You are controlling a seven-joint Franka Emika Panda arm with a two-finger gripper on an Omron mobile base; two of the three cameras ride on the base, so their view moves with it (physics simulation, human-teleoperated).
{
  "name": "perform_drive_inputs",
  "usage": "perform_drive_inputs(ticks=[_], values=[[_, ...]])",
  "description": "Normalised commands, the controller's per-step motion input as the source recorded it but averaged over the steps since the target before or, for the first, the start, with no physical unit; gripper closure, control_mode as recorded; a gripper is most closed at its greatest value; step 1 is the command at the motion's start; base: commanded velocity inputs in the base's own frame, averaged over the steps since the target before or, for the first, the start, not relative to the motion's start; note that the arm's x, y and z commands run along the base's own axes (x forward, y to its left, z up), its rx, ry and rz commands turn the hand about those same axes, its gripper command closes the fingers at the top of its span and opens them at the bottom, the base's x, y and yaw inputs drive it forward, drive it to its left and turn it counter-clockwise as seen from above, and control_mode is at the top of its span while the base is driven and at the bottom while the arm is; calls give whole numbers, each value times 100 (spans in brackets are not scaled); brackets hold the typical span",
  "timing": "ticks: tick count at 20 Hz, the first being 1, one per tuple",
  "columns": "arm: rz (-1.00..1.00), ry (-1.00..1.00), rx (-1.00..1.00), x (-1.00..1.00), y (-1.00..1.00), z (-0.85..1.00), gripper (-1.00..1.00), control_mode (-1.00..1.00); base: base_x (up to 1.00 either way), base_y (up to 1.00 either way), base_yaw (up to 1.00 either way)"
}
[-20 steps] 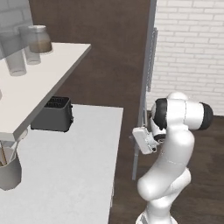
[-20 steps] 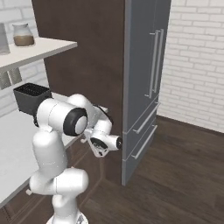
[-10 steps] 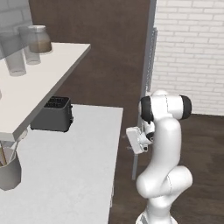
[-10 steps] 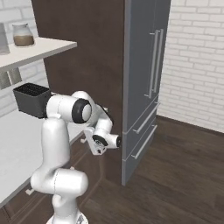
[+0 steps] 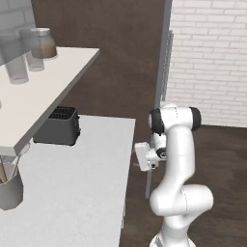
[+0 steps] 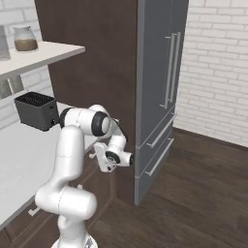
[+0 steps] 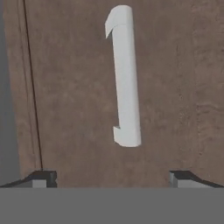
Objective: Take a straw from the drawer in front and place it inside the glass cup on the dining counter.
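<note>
Brown wood grain spreads across our hand view: it is the flat front of the drawer, and our two dark fingertips stand wide apart at the bottom, holding nothing, so the gripper is spread open just short of the wood. Between the tips and a little further along sits a pale bar handle, running lengthwise away from us, its two ends bent back toward the front. A thin dark seam runs beside it, and a grey strip edges that side. From the base views we see the gripper held low beside the white worktop, facing the brown cabinets under its edge. A black toaster stands on the worktop against the wall, a grey pot nearer us. Above, a white shelf carries a jar and clear glasses. A tall grey fridge rises beside dark panelling, with white brick and dark floorboards beyond. We can read no writing anywhere.
</note>
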Motion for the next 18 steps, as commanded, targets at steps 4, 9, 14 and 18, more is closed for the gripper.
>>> perform_drive_inputs(ticks=[4, 9, 14, 18], values=[[2, 1, 10, 44, 7, -32, -100, -100, 0, 0, 0], [2, 1, 8, 41, 14, -24, -100, -100, 0, 0, 0], [1, 1, 6, 46, 16, -26, -100, -100, 0, 0, 0], [0, 0, 2, 28, 30, -26, 100, -100, 0, 0, 0]])
